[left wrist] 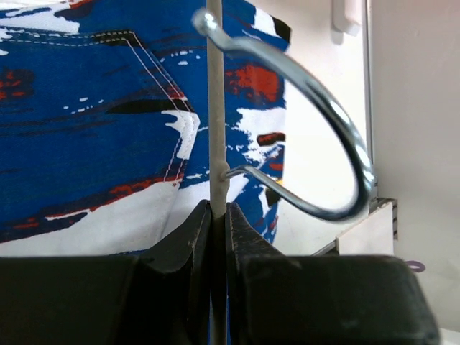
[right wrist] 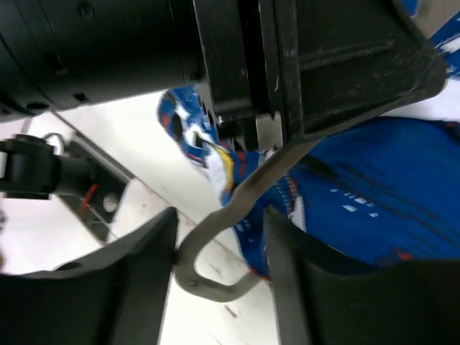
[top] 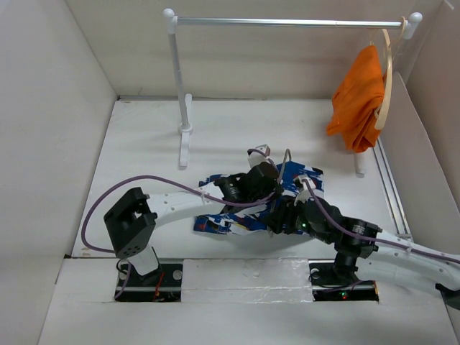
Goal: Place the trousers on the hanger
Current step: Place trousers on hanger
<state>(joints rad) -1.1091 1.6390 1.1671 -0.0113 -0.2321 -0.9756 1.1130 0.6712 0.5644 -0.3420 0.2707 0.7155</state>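
The trousers (top: 224, 223) lie crumpled on the table between and under both arms; their blue cloth with red and white streaks fills the left wrist view (left wrist: 86, 122). My left gripper (left wrist: 218, 208) is shut on the hanger's pale straight wire (left wrist: 214, 108), just below its metal hook (left wrist: 338, 129). My right gripper (right wrist: 219, 215) is open. The hanger's bent pale end sits between its fingers and touches the left finger (right wrist: 144, 273), with the trousers (right wrist: 374, 194) behind. In the top view the grippers (top: 253, 181) (top: 286, 215) meet over the cloth, and the hanger is mostly hidden.
A white clothes rack (top: 287, 21) stands at the back. An orange garment (top: 357, 100) hangs from a pale wooden hanger at its right end. White walls enclose the table on the left, back and right. Purple cables loop along both arms.
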